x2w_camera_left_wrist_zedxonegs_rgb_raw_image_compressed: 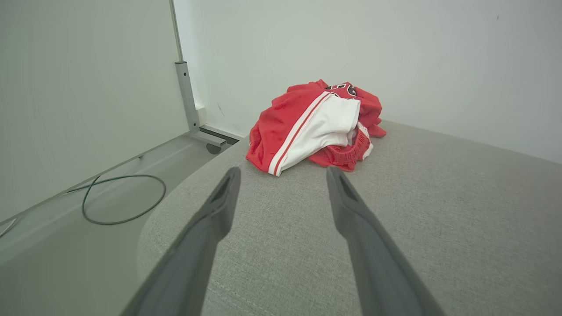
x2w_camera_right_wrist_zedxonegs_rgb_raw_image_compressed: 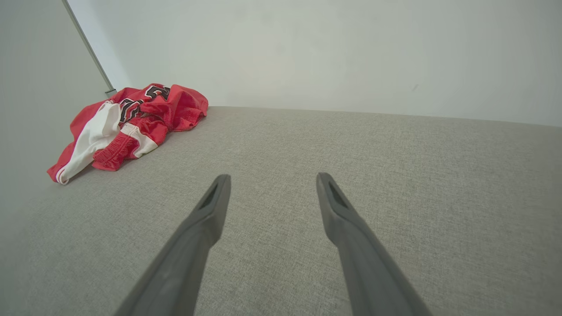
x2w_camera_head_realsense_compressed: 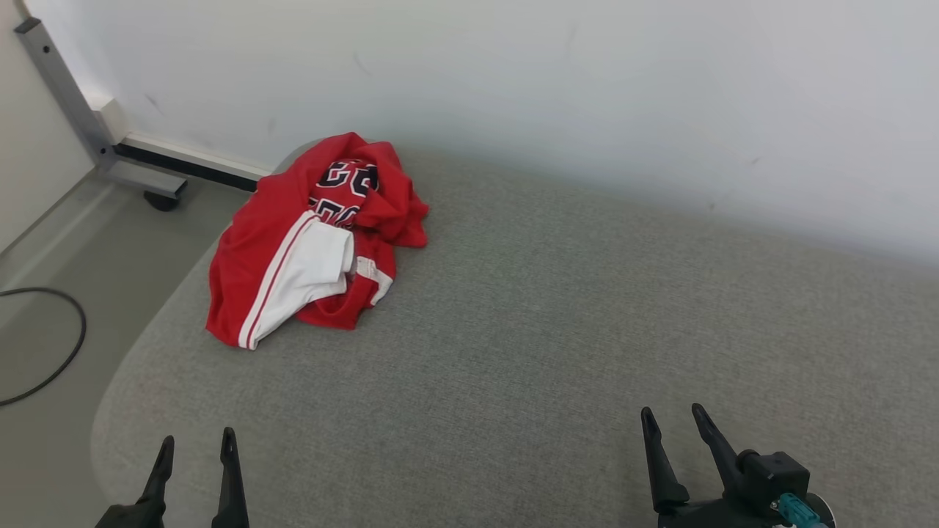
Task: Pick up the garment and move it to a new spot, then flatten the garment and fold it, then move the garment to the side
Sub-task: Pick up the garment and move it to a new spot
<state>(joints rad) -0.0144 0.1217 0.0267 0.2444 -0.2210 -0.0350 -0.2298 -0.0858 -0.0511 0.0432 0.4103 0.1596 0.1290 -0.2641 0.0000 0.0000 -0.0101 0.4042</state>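
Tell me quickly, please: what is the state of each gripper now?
Left gripper: open, holding nothing, apart from the garment.
Right gripper: open, holding nothing.

Garment (x2w_camera_head_realsense_compressed: 315, 242) — bright red, with a white panel edged by thin red and white stripes. Black characters outlined in white on its crumpled top; white band beside the ribbed red hem.
Table (x2w_camera_head_realsense_compressed: 557, 330): grey-green woven cloth, finely flecked, otherwise plain.
Wall (x2w_camera_head_realsense_compressed: 513, 81): plain off-white, a few faint dark scuffs.
Floor (x2w_camera_head_realsense_compressed: 88, 249): dull grey.
Cable (x2w_camera_head_realsense_compressed: 83, 330): black.
Post (x2w_camera_head_realsense_compressed: 62, 84): pale grey metal; black strip (x2w_camera_head_realsense_compressed: 183, 165) at its foot.
Left gripper (x2w_camera_head_realsense_compressed: 197, 436), right gripper (x2w_camera_head_realsense_compressed: 671, 409) — black fingers; teal plug (x2w_camera_head_realsense_compressed: 794, 507) on the right one.
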